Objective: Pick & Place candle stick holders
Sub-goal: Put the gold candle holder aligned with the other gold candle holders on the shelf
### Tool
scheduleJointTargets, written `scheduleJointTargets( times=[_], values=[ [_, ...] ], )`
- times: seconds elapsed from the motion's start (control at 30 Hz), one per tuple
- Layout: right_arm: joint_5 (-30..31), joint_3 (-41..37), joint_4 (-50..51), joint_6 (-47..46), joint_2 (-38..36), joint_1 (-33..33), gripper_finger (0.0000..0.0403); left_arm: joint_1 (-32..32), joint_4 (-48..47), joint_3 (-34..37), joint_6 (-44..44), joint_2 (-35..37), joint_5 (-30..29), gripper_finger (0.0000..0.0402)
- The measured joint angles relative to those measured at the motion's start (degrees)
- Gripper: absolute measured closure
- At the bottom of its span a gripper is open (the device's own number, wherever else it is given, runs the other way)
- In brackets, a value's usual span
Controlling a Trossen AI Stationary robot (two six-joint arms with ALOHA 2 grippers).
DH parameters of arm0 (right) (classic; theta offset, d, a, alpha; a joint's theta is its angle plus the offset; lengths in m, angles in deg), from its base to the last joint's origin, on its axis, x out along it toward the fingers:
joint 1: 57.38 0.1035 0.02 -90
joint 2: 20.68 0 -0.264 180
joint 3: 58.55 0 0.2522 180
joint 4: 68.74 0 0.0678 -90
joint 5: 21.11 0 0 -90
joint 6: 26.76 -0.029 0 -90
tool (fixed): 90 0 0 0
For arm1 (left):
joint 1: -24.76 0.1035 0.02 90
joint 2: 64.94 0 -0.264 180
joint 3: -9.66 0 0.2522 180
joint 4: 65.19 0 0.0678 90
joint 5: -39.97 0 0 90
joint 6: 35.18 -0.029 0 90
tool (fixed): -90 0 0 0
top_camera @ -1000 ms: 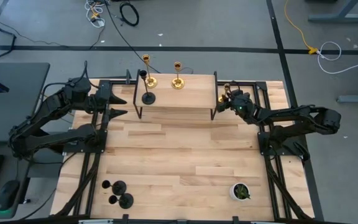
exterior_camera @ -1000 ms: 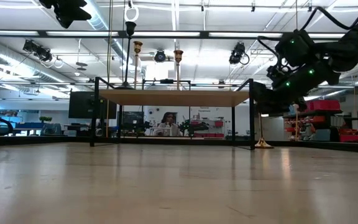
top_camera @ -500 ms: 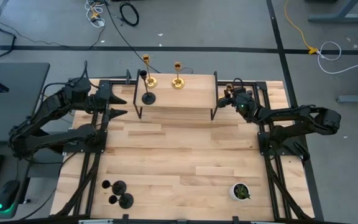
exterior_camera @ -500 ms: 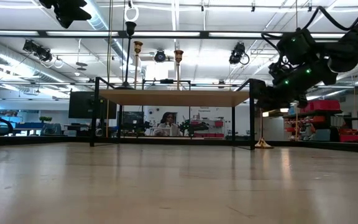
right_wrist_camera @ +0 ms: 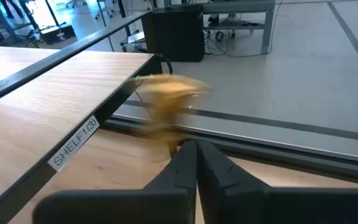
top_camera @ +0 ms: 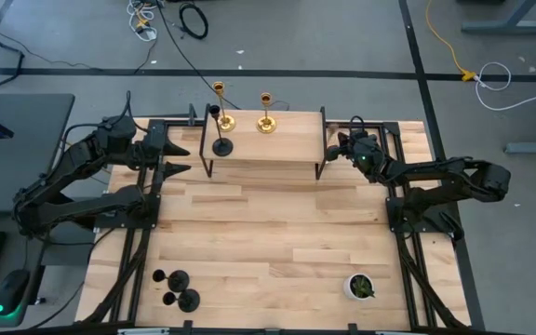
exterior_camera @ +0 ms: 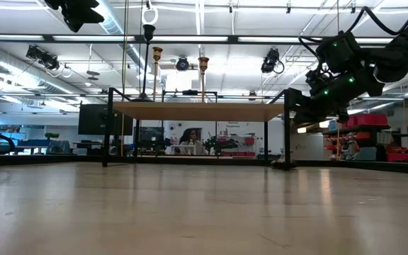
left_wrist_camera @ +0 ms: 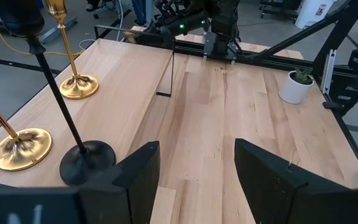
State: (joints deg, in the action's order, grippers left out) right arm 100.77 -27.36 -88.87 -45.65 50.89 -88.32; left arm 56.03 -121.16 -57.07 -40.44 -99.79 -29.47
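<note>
Right tool (right_wrist_camera: 194,155) shut, blurred gold holder (right_wrist_camera: 166,99) just beyond

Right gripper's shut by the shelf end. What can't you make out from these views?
- Gold holder: in the right wrist view it is only a blur beyond the shut right gripper. Gripped or loose, cannot tell.
- High view: the right gripper and wrist cover that holder.
- Low view: the shelf leg and the arm hide that spot.
- Black holders, high view: too small to tell upright from lying.
</note>
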Motion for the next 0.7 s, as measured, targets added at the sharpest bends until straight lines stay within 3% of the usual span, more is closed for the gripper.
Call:
scheduleJointTargets(
  times=[0.47, 0.7],
  values=[
    [-5.1, 0.0, 4.5, 3.1, 0.0, -0.2, 0.0385, 0.0, 0.0, 0.0, 0.0, 0.0, 0.0, 0.0193],
    [-12.4, 0.0, 9.7, 3.5, 0.0, -0.3, 0.0378, 0.0, -0.1, 0.0, 0.1, 0.0, 0.0, 0.0193]
  ],
)
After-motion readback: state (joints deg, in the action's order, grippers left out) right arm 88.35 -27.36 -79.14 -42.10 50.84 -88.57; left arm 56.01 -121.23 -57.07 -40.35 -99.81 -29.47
